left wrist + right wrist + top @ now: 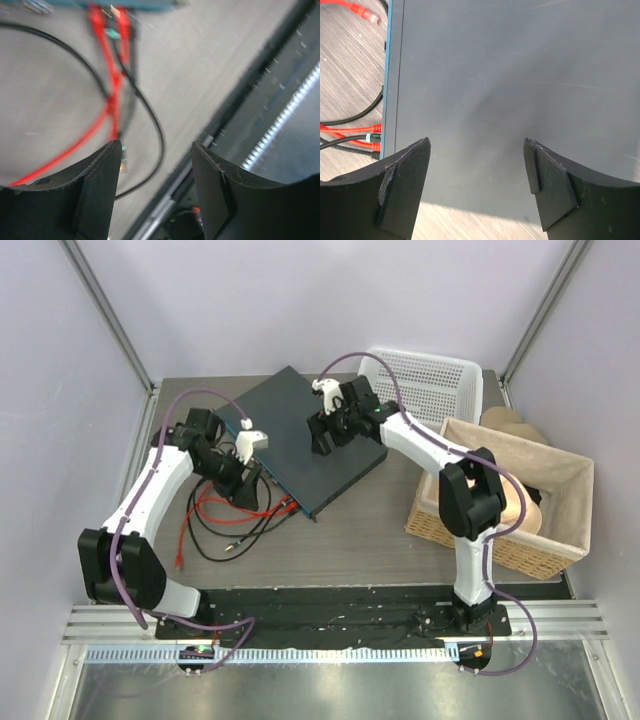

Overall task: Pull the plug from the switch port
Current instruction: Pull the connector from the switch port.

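Open left tool (156,147) beside switch (290,425) socket edge

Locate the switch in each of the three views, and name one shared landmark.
Top external: the switch lies tilted, mid-picture.
Left wrist: the switch shows only as a bluish strip along the top border.
Right wrist: the switch fills most of the picture.
Shared landmark: the red cables plugged at its front edge.

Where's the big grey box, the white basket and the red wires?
switch (285,440), top view, flat top.
white basket (430,356), top view, back rim.
red cables (113,100), left wrist view, where they cross.
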